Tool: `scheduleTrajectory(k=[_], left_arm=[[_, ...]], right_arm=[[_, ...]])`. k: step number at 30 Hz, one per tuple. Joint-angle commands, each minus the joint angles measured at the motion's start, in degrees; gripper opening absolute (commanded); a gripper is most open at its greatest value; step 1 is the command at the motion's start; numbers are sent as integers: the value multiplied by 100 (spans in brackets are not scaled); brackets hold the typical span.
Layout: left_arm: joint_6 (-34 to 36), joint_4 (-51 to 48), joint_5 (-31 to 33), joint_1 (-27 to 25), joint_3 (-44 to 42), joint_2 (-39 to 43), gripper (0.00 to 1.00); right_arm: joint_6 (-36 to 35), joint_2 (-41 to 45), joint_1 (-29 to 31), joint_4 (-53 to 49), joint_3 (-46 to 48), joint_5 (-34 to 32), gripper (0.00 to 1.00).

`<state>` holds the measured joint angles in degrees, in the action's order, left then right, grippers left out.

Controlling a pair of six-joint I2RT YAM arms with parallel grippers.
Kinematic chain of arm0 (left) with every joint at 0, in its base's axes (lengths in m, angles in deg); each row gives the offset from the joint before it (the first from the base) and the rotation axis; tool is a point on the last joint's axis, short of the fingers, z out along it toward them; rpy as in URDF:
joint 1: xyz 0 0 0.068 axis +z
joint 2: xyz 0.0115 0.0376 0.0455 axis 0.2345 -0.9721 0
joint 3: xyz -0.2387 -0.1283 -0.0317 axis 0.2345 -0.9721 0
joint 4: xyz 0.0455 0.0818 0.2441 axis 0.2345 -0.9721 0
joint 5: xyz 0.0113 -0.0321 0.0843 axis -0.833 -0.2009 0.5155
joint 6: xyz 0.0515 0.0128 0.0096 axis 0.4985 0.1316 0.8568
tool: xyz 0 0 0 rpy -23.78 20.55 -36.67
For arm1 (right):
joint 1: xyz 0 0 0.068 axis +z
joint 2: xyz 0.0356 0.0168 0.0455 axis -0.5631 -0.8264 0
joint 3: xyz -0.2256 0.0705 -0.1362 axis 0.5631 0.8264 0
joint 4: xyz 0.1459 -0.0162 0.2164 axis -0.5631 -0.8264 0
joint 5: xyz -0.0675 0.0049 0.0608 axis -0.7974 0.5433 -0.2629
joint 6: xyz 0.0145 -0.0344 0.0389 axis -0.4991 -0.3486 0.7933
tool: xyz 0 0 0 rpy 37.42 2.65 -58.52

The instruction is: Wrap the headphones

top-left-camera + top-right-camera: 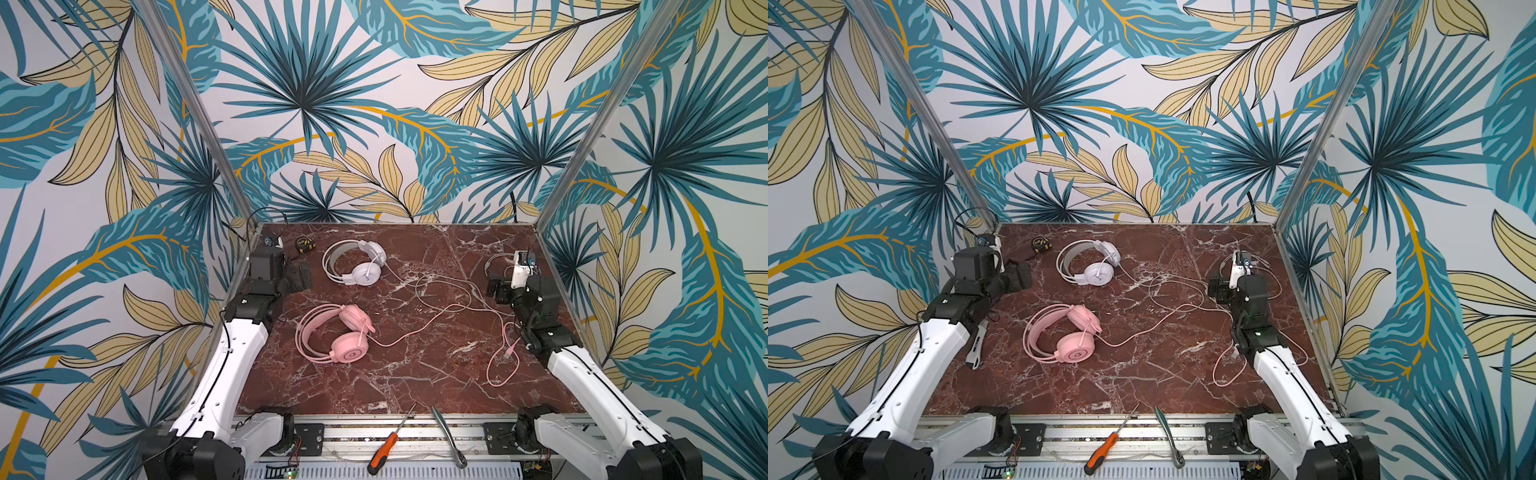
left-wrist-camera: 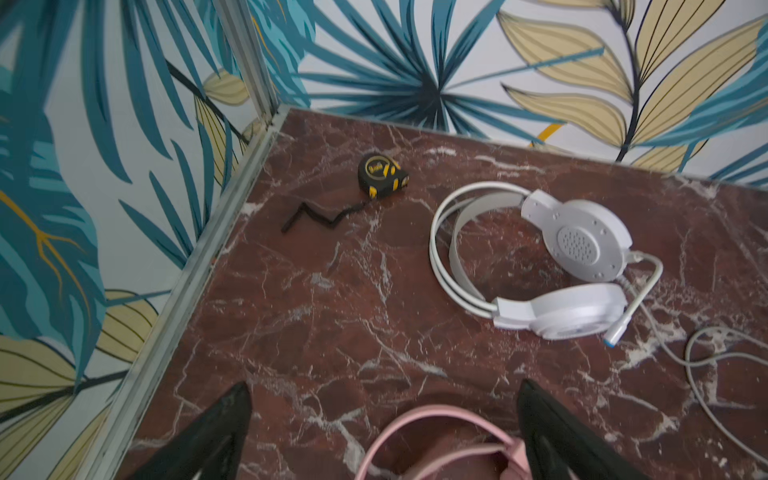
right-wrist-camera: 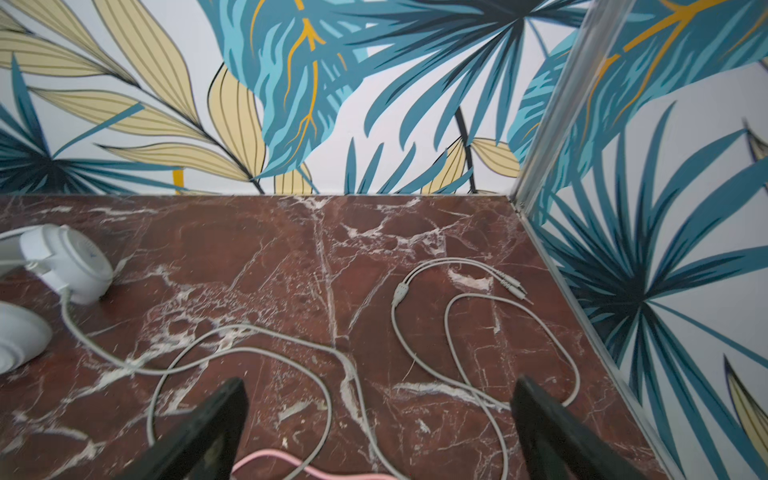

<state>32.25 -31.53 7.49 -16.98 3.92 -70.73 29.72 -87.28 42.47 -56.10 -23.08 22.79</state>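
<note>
Your left gripper (image 2: pixel 382 388), jaws apart, empty, waits by the pink headset (image 1: pixel 349 353), frame centre-left. Your right gripper (image 3: pixel 378 384), likewise, hangs over sprawled cables (image 3: pixel 394 316), likely staged for gathering.

2 headsets: pink headset (image 1: pixel 349 353), white headset (image 1: pixel 365 272), each with 2 round cups and 1 headband. 2 cables: pink cable (image 3: pixel 266 458), white cable (image 3: pixel 401 288), the white one splitting into 2 plugs. 1 tape measure (image 2: pixel 382 176). 1 orange-handled screwdriver (image 1: pixel 384 451). 1 metal ratchet (image 1: pixel 446 434). 1 grey hand tool (image 1: pixel 974 349), kind unclear. 2 grippers: left gripper (image 2: pixel 384 384), right gripper (image 3: pixel 379 380), each with 2 black fingers (image 2: pixel 216 432).
</note>
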Motion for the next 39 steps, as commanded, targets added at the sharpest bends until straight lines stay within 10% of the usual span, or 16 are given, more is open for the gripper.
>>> scheduleTrajectory(k=[1,16,39], left_arm=[[-412,-1520,-217,-53,168,-123,99],[-1118,-2281,-1089,-45,-235,-1315,96],[-1044,-2078,-408,112,221,-3396,57]], right_arm=[[-59,77,175,-940,-273,209,100],[40,-162,719,-1578,-625,540,100],[33,-661,1241,-1390,-673,162,100]])
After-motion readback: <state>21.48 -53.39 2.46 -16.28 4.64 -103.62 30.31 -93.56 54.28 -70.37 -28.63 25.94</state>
